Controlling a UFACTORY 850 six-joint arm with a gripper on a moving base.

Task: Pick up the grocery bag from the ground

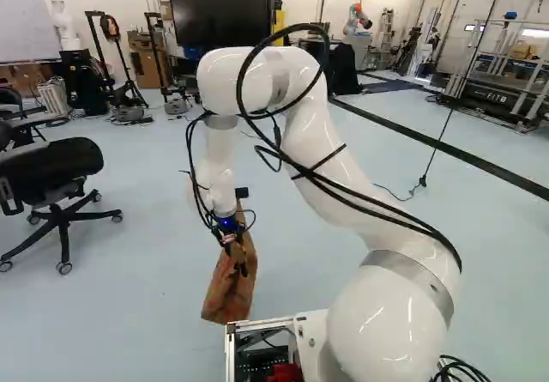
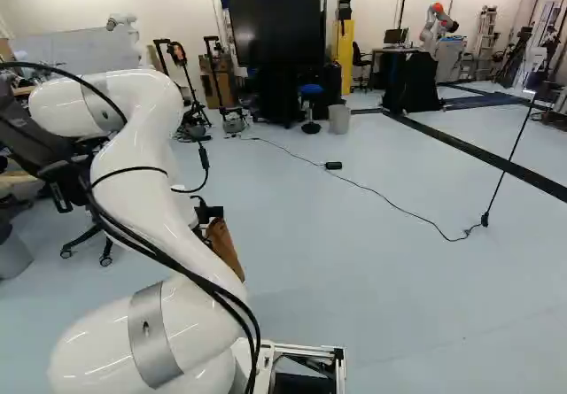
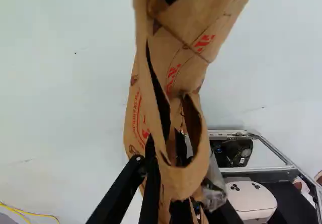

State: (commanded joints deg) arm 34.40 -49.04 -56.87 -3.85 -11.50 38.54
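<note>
We have the fingers (image 3: 151,189) nearly together, pinching creased paper of the grocery bag (image 1: 228,294), its long axis slanting down from them toward the base frame (image 1: 230,352).

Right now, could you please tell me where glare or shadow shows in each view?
Left base view: bright glints on the arm's rounded lower joint; right base view: similar glints on that joint; wrist view: dark shadow within the openings of the paper bag, against a pale, brightly lit floor.
</note>
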